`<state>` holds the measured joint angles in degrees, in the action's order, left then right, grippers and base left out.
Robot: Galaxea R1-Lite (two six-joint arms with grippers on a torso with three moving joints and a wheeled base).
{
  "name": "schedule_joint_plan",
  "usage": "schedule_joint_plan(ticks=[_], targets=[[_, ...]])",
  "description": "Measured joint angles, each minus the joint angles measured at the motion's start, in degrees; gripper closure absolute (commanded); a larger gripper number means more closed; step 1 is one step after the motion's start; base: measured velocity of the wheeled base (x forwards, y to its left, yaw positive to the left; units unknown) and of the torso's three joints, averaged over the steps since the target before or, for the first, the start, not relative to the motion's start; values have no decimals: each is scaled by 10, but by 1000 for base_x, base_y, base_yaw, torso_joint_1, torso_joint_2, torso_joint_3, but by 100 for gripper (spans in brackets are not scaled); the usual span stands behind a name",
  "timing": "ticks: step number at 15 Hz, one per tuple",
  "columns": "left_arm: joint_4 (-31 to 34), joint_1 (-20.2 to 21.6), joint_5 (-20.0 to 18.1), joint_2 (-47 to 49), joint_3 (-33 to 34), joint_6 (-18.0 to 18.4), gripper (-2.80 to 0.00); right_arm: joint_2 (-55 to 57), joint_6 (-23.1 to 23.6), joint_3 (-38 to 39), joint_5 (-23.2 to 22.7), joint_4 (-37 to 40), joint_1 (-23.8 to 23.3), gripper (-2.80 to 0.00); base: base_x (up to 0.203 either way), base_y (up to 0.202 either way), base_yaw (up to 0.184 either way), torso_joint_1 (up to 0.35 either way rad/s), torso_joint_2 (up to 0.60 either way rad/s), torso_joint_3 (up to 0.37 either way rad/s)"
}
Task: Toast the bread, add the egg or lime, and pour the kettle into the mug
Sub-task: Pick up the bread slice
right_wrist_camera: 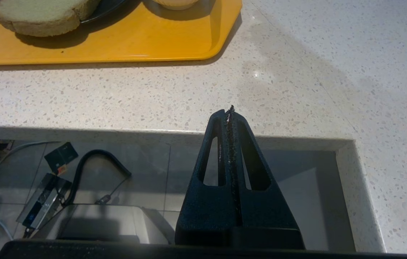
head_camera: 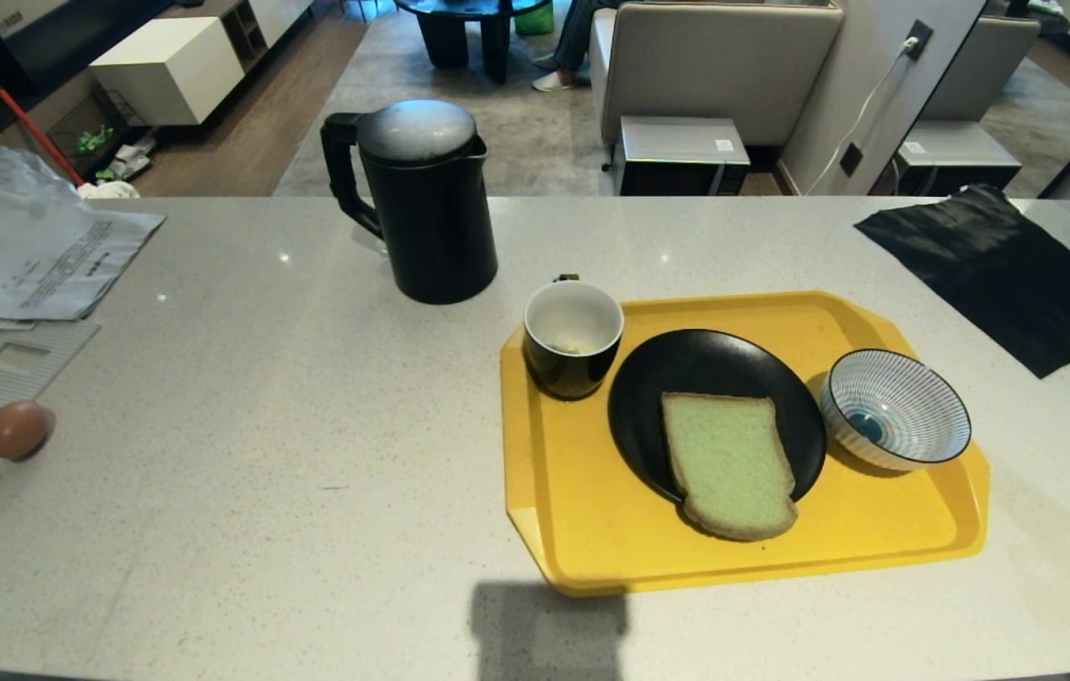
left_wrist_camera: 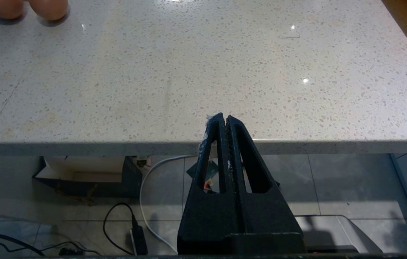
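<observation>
Neither arm reaches out over the counter (head_camera: pixel 307 454); both hang parked at its near edge. The left gripper (left_wrist_camera: pixel 224 118) has its two black fingers pressed flat together, tips just level with the counter's front lip and holding nothing. The right gripper (right_wrist_camera: pixel 229 112) sits the same way, fingers closed tight and empty, tips poking just past that same lip.

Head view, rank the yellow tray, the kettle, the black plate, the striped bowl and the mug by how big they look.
1. yellow tray
2. kettle, though it stands farther back
3. black plate
4. striped bowl
5. mug, close to the bowl and a bit farther off, so those two are unsure
</observation>
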<state>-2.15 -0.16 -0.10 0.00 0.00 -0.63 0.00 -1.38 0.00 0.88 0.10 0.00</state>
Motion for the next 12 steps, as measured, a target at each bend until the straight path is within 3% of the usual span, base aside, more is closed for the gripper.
schedule_joint_plan(ticks=[12], targets=[[0, 0, 0, 0, 0, -1, 0, 0, 0, 0, 0, 0, 0, 0, 0, 0, 0, 0, 0, 0]])
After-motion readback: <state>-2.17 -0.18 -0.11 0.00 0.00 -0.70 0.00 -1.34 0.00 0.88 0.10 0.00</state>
